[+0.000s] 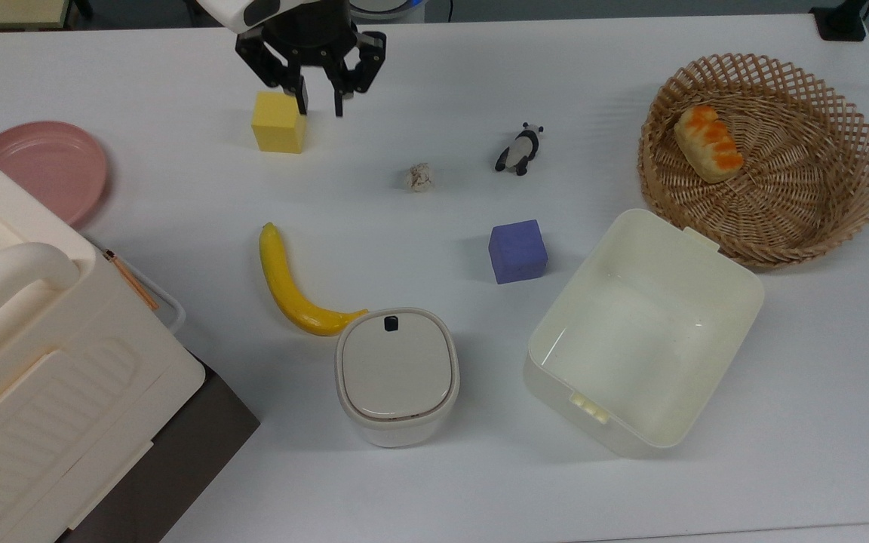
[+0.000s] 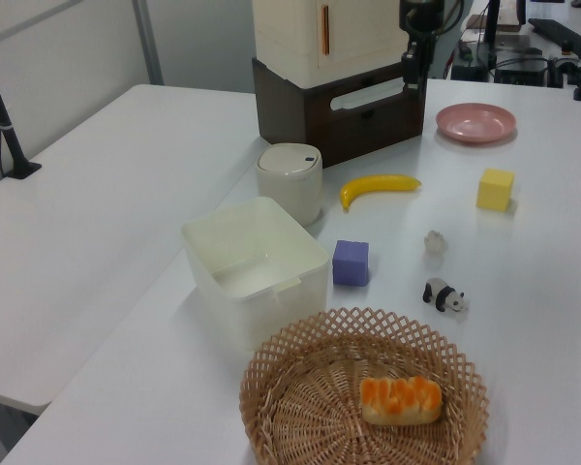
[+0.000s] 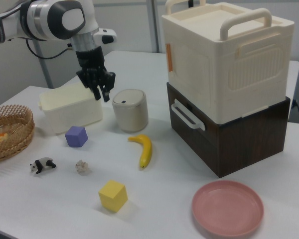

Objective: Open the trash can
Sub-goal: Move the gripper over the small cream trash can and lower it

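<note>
Plainly the approach: the hand (image 1: 320, 107), fingers narrowly parted and empty, hangs over the bench's far edge, well apart from the shut trash can (image 1: 397, 375). Next, probably press its button (image 1: 390, 323).

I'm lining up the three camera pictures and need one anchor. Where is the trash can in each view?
Top view: the trash can sits low, left of middle.
Left view: it sits left of middle, above the open tub.
Right view: it sits left of middle, beside the gripper.
Shared landmark: the banana, whose tip lies beside the can.
</note>
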Robot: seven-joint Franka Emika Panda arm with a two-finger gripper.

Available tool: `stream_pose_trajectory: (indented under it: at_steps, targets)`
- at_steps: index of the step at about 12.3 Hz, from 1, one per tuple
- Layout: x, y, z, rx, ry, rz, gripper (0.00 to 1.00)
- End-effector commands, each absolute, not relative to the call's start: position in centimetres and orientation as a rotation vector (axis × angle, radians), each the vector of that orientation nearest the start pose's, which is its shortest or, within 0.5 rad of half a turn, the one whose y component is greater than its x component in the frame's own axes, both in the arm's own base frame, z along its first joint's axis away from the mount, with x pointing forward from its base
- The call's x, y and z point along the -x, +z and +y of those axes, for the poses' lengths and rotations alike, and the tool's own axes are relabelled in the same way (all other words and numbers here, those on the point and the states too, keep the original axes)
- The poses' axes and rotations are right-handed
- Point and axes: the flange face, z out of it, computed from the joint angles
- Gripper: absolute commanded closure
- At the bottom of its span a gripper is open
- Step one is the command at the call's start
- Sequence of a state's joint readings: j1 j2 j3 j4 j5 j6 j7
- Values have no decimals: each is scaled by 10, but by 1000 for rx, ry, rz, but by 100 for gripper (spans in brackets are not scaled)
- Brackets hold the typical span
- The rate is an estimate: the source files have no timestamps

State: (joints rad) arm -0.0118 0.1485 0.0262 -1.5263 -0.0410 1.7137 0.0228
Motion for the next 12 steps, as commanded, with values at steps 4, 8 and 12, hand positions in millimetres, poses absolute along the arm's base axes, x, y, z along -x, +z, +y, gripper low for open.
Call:
stream_pose_trajectory:
  at_steps: [4,8,12]
  targets:
    - [-696,550,20,3051,-607,-10,80]
    - [-726,512,49,3011,-748,-12,84]
    - [-740,461,66,3025,-703,-34,84]
